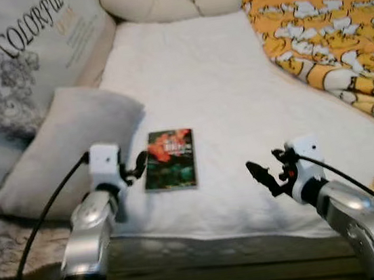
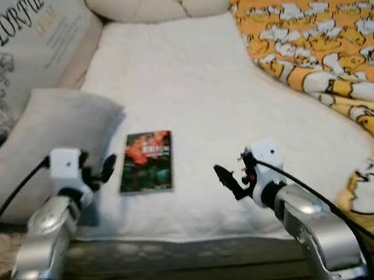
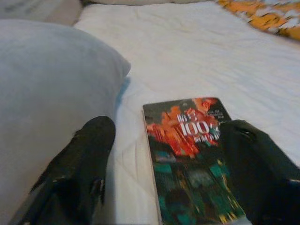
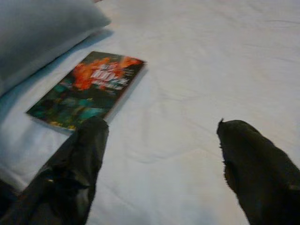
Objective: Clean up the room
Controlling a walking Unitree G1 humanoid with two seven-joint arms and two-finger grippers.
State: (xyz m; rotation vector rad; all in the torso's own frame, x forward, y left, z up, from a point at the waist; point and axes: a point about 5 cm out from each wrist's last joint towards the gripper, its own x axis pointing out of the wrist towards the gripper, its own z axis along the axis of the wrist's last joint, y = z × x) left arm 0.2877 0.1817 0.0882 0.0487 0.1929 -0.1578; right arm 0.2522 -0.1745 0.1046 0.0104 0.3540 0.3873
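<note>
A book [image 1: 169,160] with a dark cover of red and green lies flat on the white sheet [image 1: 206,76] near the bed's front edge. My left gripper [image 1: 137,165] hovers just left of the book, open, its fingers [image 3: 84,159] well above the sheet. My right gripper [image 1: 259,174] is open over bare sheet to the right of the book [image 4: 86,89], a short way from it. Neither gripper holds anything.
A grey pillow [image 1: 62,152] lies left of the book, behind my left arm. A big printed cushion [image 1: 20,58] and a cream bolster [image 1: 170,2] stand behind. An orange duck-print blanket [image 1: 331,33] covers the bed's right side.
</note>
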